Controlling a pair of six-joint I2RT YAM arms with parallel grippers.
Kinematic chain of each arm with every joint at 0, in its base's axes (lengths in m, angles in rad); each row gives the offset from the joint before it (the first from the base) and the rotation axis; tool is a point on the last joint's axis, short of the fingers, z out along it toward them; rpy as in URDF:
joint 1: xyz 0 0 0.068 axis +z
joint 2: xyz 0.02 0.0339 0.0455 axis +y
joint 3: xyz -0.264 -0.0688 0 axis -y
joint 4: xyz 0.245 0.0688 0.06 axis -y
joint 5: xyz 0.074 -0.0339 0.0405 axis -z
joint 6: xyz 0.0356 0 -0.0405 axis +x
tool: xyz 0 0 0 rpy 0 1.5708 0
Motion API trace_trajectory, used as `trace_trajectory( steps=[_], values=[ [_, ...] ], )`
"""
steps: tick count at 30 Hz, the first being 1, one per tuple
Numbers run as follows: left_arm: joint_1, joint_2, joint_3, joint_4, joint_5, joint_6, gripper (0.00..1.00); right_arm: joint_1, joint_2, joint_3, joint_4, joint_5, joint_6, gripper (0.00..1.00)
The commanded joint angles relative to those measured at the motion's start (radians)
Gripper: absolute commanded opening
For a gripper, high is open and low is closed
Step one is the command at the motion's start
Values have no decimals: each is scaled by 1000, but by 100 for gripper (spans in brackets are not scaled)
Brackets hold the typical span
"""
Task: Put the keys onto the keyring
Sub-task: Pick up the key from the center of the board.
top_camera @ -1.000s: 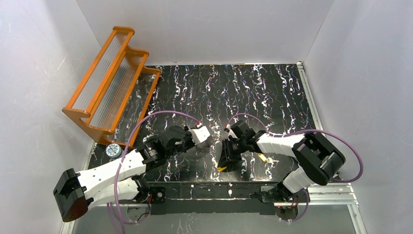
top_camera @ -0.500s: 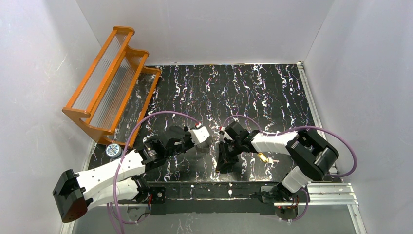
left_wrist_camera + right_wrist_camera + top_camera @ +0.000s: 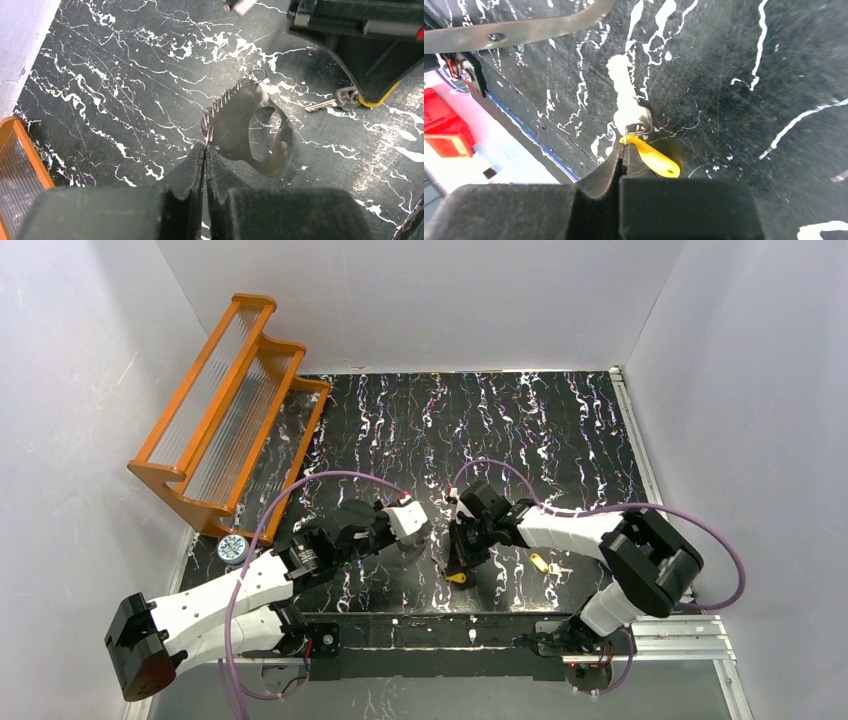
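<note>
You have a black marbled surface (image 3: 520,420) with an orange rack (image 3: 225,410) at its 10 o'clock corner. Both your arms reach in to meet near the 6 o'clock edge.

Your left hand (image 3: 206,147) is pinched fully together on the near end of the keyring (image 3: 230,120). This is a flat grey piece with an oval opening and twisted wire along one edge. In the left wrist view its long axis runs from your grip at 7 o'clock to its far end at 1 o'clock. You cannot tell whether it touches the surface.

Your right hand (image 3: 624,146) is clamped tight on the held key (image 3: 640,125), gripping where the blade meets the yellow head. In the right wrist view the silver blade points to 12 o'clock and the head trails off to 4 o'clock. In the left wrist view the blade points to about 8 o'clock, toward the keyring, with its tip near but apart.

The loose key (image 3: 541,563) lies on the surface at 3 o'clock from your right hand. Its long axis runs 9 to 3, head at 9, blade toward 3.
</note>
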Motion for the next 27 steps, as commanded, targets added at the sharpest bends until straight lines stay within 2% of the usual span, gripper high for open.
trace_trajectory(
  steps=[1,8,12,20,25,27],
  values=[
    [-1,-42,19,-37,10,24,0,2,-115,77,-63,119,-177,1],
    [-2,-54,34,-60,34,55,0,2,-233,145,-86,348,-328,1],
    [-1,-46,31,-53,86,60,0,1,-277,150,-51,396,-427,1],
    [-1,-3,17,24,218,74,0,-15,-336,160,-79,329,-512,1],
    [-3,11,40,47,246,70,0,-122,-390,124,-51,147,-477,1],
    [-3,-2,70,10,225,73,0,-164,-401,106,-40,75,-473,1]
  ],
)
